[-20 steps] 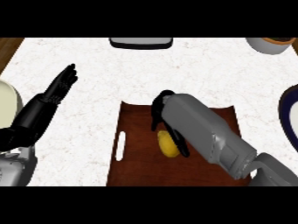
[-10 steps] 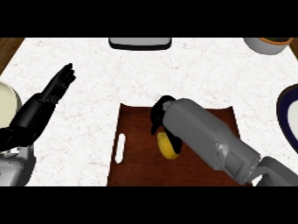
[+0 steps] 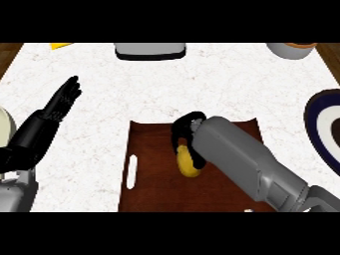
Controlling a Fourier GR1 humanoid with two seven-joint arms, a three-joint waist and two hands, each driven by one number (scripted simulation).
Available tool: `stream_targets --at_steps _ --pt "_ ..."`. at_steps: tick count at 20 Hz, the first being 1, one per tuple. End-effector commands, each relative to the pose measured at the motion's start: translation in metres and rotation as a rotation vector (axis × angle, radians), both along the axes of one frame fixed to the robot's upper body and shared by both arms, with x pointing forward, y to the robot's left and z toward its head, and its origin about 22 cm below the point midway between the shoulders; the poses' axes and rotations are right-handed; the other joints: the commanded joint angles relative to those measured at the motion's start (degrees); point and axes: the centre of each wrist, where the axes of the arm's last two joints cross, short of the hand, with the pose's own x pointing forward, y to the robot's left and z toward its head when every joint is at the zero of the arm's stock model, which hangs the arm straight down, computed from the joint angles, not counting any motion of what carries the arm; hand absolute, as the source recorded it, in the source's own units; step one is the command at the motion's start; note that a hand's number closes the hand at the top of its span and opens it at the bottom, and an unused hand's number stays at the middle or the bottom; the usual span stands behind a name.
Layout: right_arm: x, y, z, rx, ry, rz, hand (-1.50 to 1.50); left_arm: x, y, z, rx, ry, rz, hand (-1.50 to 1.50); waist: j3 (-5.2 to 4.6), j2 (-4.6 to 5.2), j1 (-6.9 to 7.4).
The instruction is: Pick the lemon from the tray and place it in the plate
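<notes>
Right hand (image 3: 181,130) is down on the tray, fingers curled over the lemon's far end. The forearm hides most of the grip. Lemon (image 3: 186,168) lies mid-tray (image 3: 154,191), long axis pointing away from the robot. Can't tell if it's off the surface. Judgement: light, stiff, waxy rounded rind, so it can roll or squirt out of a pinch. Best to wrap across the short axis at the middle, not the tips. Plate (image 3: 312,119) sits at the right edge, well apart. Left hand (image 3: 34,139) rests open, far left.
</notes>
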Motion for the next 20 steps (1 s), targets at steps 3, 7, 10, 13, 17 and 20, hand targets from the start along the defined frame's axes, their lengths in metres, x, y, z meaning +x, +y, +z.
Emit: stream_targets --at_steps 3,7,10,13,17,20 --pt "0.032 -0.060 0.047 0.095 -0.563 -0.407 1.50 -0.008 0.024 -0.012 0.010 0.064 0.115 0.00 0.25 -2.91 -7.86" --pt "0.021 -0.057 0.065 0.238 -0.811 -0.509 1.50 -0.012 0.032 -0.013 0.015 0.069 0.151 0.00 0.15 -3.16 -9.29" --pt "0.008 -0.063 0.073 0.319 -0.959 -0.572 1.50 -0.020 0.032 -0.018 0.011 0.072 0.148 0.00 0.06 -2.72 -9.04" --pt "-0.009 -0.065 0.085 0.387 -1.048 -0.613 1.50 -0.023 0.034 -0.018 0.010 0.063 0.160 0.00 0.00 -2.60 -9.40" --pt "-0.032 -0.080 0.107 0.433 -1.168 -0.661 1.50 -0.021 0.036 -0.009 0.010 0.049 0.176 0.00 -0.01 -2.32 -9.90" --pt "-0.056 -0.096 0.109 0.465 -1.218 -0.742 1.50 -0.029 0.045 -0.013 0.019 0.055 0.175 0.00 -0.06 -1.68 -9.22"
